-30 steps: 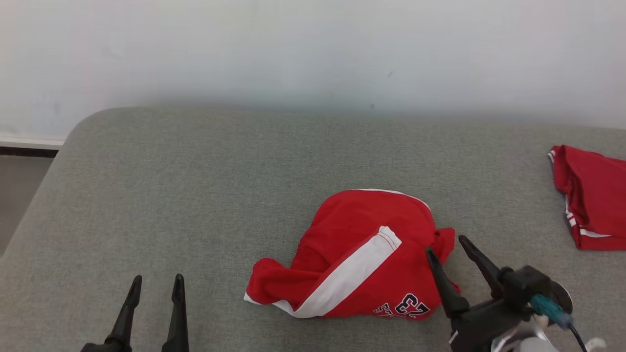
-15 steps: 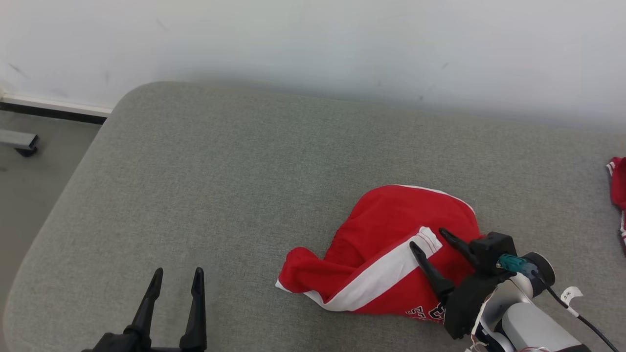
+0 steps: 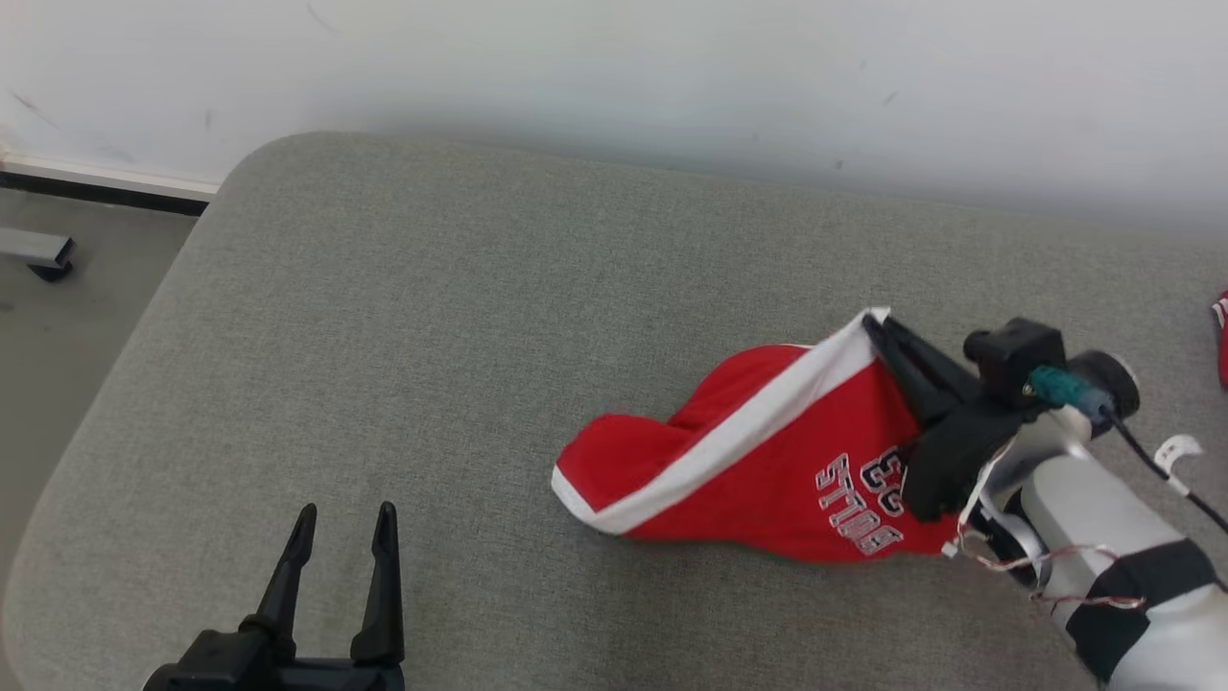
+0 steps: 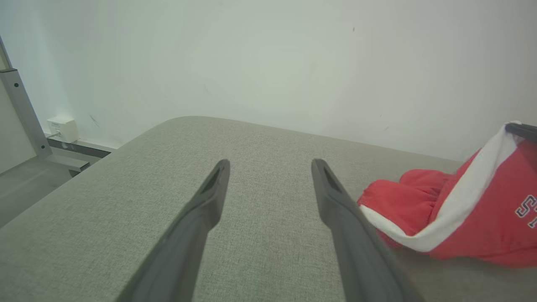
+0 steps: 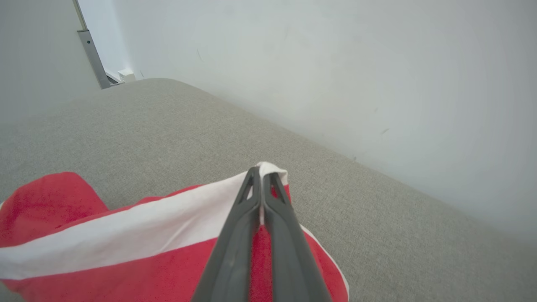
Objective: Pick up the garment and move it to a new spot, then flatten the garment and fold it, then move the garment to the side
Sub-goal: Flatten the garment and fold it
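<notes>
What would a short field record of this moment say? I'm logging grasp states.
surface: grey cushion
garment: red, white stripe, one end raised, the rest lying on the cushion
right gripper: shut on garment at the stripe's end
left gripper: open, apart from garment
right edge: another red cloth

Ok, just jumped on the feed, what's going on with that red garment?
The right gripper has its fingers shut on the white-trimmed edge of the red garment, holding that corner raised above the grey cushion while the rest lies crumpled on it. The left gripper is open at the near left, apart from the garment. Nothing is flattened or folded yet.
</notes>
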You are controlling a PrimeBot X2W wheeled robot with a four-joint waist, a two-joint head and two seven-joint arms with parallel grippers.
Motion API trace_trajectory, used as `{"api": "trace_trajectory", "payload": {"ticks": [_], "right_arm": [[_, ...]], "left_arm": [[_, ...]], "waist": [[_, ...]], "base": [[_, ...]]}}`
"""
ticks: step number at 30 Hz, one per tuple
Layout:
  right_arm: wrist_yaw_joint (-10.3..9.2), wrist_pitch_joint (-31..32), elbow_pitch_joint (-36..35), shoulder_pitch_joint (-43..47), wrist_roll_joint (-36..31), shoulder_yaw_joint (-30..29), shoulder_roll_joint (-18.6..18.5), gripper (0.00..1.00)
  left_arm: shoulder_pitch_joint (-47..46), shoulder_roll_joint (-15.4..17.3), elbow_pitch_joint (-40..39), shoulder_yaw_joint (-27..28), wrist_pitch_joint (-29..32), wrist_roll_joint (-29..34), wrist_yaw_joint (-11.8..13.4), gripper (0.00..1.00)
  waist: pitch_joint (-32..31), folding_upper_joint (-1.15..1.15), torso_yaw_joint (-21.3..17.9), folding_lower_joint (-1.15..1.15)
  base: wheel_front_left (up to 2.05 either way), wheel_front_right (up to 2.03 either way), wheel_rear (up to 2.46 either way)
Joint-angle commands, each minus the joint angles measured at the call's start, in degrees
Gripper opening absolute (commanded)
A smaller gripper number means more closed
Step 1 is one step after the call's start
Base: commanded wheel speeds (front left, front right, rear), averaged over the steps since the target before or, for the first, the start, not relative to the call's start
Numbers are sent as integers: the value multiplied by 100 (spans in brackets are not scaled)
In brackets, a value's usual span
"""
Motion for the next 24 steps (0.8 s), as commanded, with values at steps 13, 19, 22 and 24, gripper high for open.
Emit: {"api": "trace_trajectory", "payload": {"ticks": [13,19,22,24], "right_arm": [[-16,-761,-363,15,-298,-84,-44,0],[-16,-790,-1276,1153,-459,-612,-187,0],[-16,-791,-1733,1800,-494,-973,-202,0],[-16,-792,-1981,2216,-502,-1225,-157,0]], "left_arm": [[169,-42,144,130,-16,-1,-8,100],[234,-44,139,177,-16,59,-7,100],[204,-32,141,165,-16,78,-7,100],[193,-11,140,151,-16,84,-7,100]], "waist": [[-191,0,-504,-1],[-242,0,-895,-1],[-251,0,-1034,-1],[-252,0,-1096,-1]], "base": [[0,0,0],[0,0,0],[0,0,0],[0,0,0]]}}
